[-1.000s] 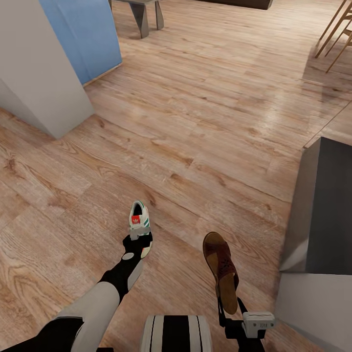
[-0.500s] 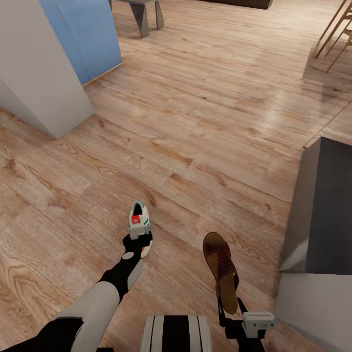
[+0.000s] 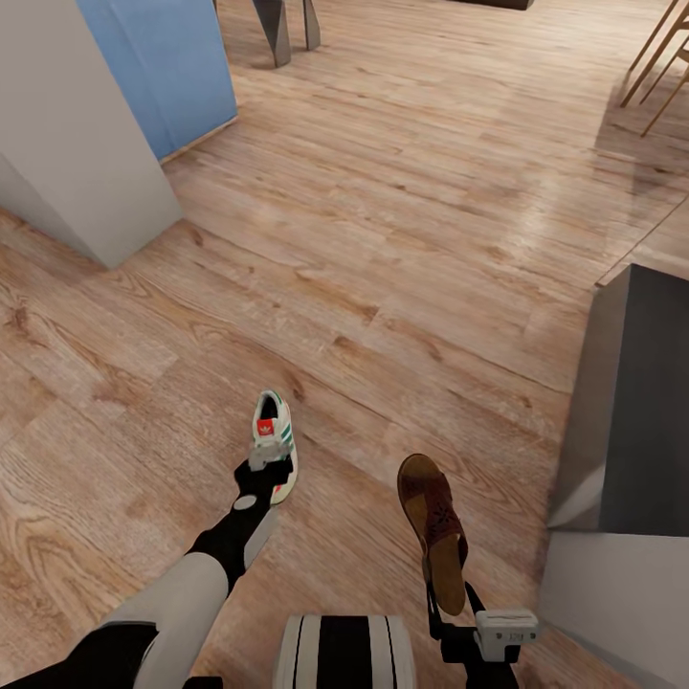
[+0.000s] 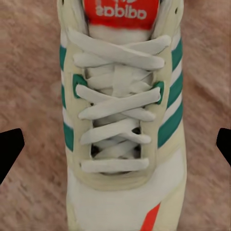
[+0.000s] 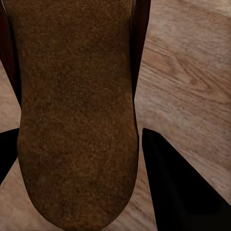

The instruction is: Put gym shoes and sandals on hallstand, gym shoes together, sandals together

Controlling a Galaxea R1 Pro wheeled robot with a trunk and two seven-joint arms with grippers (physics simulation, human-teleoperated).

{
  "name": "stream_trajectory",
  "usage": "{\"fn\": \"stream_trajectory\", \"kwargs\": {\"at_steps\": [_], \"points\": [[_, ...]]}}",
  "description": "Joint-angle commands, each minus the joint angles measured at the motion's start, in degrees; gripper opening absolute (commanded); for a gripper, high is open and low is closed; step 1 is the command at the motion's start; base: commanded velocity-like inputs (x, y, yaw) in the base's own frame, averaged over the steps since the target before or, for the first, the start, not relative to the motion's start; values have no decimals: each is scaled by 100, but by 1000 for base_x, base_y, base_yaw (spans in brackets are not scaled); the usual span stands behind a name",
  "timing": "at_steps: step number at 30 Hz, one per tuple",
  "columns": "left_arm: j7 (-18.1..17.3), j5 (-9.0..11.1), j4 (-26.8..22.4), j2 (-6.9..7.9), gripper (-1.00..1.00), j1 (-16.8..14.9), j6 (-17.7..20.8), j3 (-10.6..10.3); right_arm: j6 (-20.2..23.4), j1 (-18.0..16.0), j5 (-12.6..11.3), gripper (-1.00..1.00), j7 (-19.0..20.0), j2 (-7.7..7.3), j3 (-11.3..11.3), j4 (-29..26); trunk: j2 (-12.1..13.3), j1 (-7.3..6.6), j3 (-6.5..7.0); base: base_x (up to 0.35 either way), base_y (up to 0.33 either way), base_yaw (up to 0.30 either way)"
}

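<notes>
One gym shoe (image 3: 272, 431), white with green stripes and a red tongue patch, lies on the corridor floor (image 3: 402, 239). My left gripper (image 3: 266, 471) hangs over its toe end. In the left wrist view its fingers (image 4: 10, 148) stand wide apart, open, with floor showing on both sides of the gym shoe (image 4: 120, 120). A brown sandal (image 3: 433, 522) points away from me at the lower right. My right gripper (image 3: 448, 601) is shut on its heel, and the black fingers (image 5: 173, 187) press the sides of the sandal's tan footbed (image 5: 72, 106). The grey hallstand (image 3: 617, 411) stands at the right edge.
A white wall corner (image 3: 77, 144) and a blue panel (image 3: 172, 67) stand at the upper left. Table legs (image 3: 282, 24) show at the top and chair legs (image 3: 660, 67) at the top right. My robot's base (image 3: 344, 655) is at the bottom centre.
My left arm has shifted slightly left and closer in over the gym shoe's toe. The view has tipped a little. The right gripper and the sandal have not moved.
</notes>
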Motion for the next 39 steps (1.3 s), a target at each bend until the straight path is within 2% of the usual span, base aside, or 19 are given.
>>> {"fn": "stream_trajectory", "kwargs": {"at_steps": [1,13,24,39], "points": [[0,-1,1,4,100,10,0,0,-4,0,-17,-100,9,0,0,0,0,0,-2,0,0,0],[0,3,7,22,100,44,0,14,2,0,-24,-100,12,2,-1,0,0,0,-13,0,0,0],[0,5,21,34,100,49,0,175,2,0,-25,-100,14,7,-1,0,0,0,-14,0,0,0],[0,-3,31,23,100,50,0,220,3,0,-20,-100,14,8,-1,0,0,0,-54,0,0,0]]}}
